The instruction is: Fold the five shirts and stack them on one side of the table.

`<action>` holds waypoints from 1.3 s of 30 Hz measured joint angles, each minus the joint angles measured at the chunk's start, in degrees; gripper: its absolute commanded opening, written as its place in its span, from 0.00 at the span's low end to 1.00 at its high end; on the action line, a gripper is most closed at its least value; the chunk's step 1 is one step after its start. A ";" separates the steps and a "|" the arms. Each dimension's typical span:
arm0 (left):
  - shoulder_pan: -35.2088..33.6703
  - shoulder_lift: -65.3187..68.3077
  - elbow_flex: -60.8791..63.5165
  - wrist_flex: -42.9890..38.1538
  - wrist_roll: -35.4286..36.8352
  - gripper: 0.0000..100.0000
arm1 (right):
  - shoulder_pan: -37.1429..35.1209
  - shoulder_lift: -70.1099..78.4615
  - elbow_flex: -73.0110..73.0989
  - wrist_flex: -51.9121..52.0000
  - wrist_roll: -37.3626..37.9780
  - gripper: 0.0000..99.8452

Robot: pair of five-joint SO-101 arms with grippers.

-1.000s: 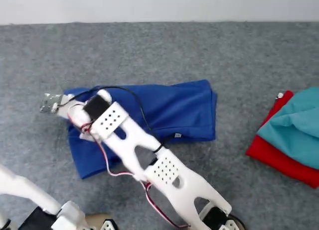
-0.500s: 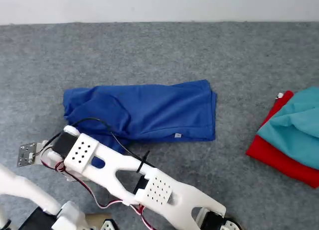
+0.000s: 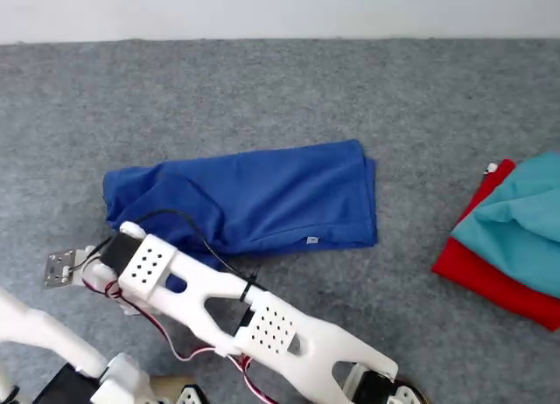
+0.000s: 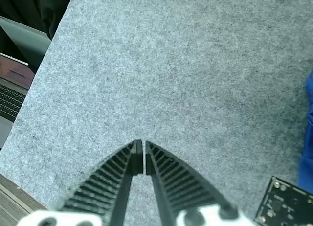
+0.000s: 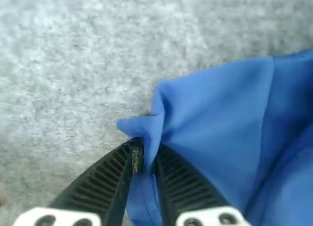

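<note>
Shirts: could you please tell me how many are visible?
3: a blue shirt in the middle; a teal shirt atop a red shirt at the right edge. Others may be hidden.

In the high view, the white perforated plastic right arm (image 3: 219,299) covers the lower left corner of the rumpled blue cloth shirt (image 3: 262,198), and the arm's base runs off the bottom edge. At the right edge, the folded teal cloth shirt (image 3: 521,216) and the folded red cloth shirt (image 3: 486,277) beneath it are cut off. The teal one hides most of the red.
</note>
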 measured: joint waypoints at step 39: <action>0.00 0.00 0.00 0.00 0.00 0.02 | 24.09 -7.12 -8.44 -6.86 1.58 0.03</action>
